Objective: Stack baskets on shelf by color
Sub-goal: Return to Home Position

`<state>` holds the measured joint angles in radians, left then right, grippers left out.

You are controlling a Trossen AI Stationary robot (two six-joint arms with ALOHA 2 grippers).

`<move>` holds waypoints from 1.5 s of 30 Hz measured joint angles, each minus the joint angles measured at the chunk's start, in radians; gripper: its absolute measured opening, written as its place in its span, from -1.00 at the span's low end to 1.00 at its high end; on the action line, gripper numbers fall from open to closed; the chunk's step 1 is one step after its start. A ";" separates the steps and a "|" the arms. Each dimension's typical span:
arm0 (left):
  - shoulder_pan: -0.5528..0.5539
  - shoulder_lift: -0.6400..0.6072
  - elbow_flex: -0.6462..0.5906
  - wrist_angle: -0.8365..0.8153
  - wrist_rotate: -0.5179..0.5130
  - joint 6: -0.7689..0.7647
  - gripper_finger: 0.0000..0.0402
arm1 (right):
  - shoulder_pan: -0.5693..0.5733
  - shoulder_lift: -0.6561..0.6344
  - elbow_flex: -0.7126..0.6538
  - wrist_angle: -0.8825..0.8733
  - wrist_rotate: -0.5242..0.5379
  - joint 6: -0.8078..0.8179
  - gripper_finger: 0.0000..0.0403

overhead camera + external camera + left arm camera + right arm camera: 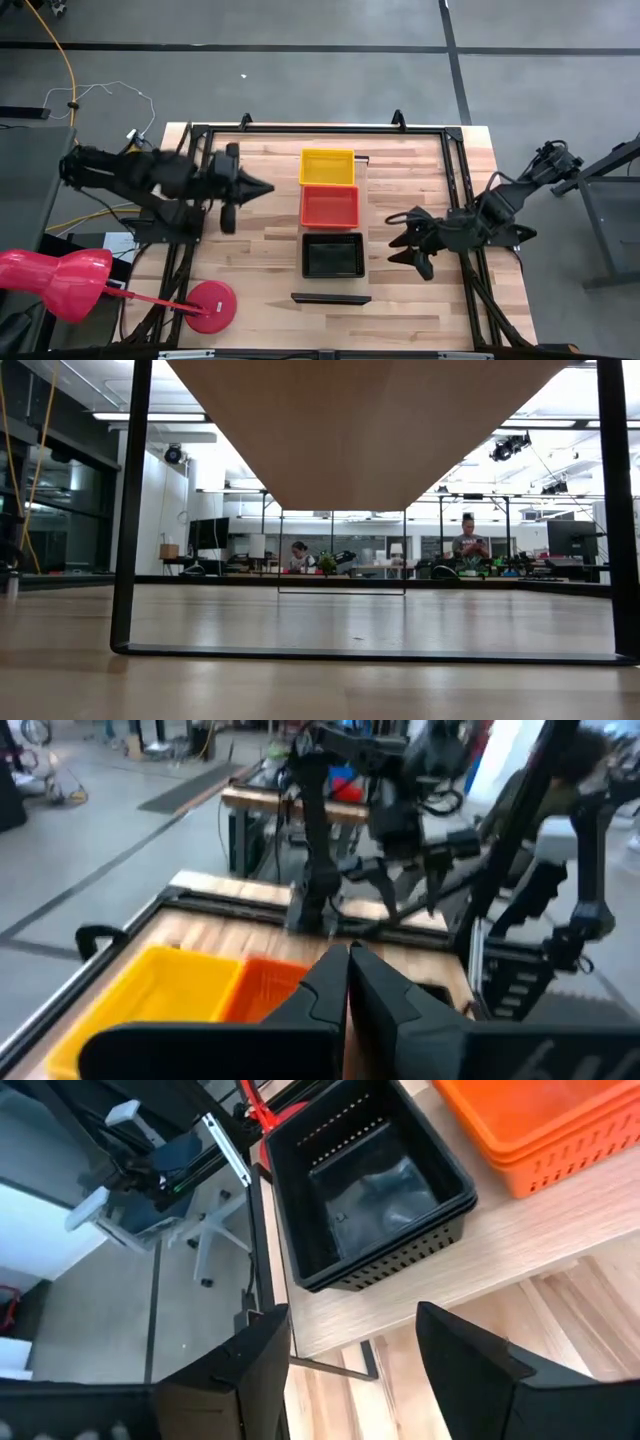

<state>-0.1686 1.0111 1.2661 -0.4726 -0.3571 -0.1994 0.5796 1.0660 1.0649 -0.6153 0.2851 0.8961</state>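
The baskets are sitting in a row on the shelf (331,288) across the counter's (260,260) middle: yellow (327,167), orange (330,206), then black (332,254) nearest the shelf's dark lip. The orange and black are showing 2 nested rims. The left jaws are hovering closed and empty toward the counter's left edge, apart from the yellow and orange. The right jaws are hanging open and empty near the right edge, beside the black.

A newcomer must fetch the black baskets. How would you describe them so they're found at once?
On the wooden table, a long light shelf runs down the middle, carrying baskets in a row. The black baskets sit at the end by the dark lip, beside the red-orange baskets. They alone are black.
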 joint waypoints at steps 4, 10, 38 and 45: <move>0.185 -0.034 -0.095 0.095 0.192 0.020 -1.00 | -0.013 -0.001 0.000 -0.003 -0.008 -0.018 0.01; 0.356 -0.049 -0.173 0.105 0.370 -0.030 -1.00 | -0.024 -0.001 0.000 -0.022 -0.009 -0.092 0.01; 0.059 -0.660 -0.960 0.702 0.113 -0.183 -1.00 | -0.129 -0.024 0.000 0.100 0.176 -0.116 0.01; 0.049 -0.897 -1.119 0.701 0.110 -0.150 -1.00 | -0.148 -0.024 0.000 0.117 0.177 -0.110 0.01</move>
<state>-0.1200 0.1139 0.1469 0.2285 -0.2472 -0.3494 0.4313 1.0420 1.0649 -0.4980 0.4622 0.7856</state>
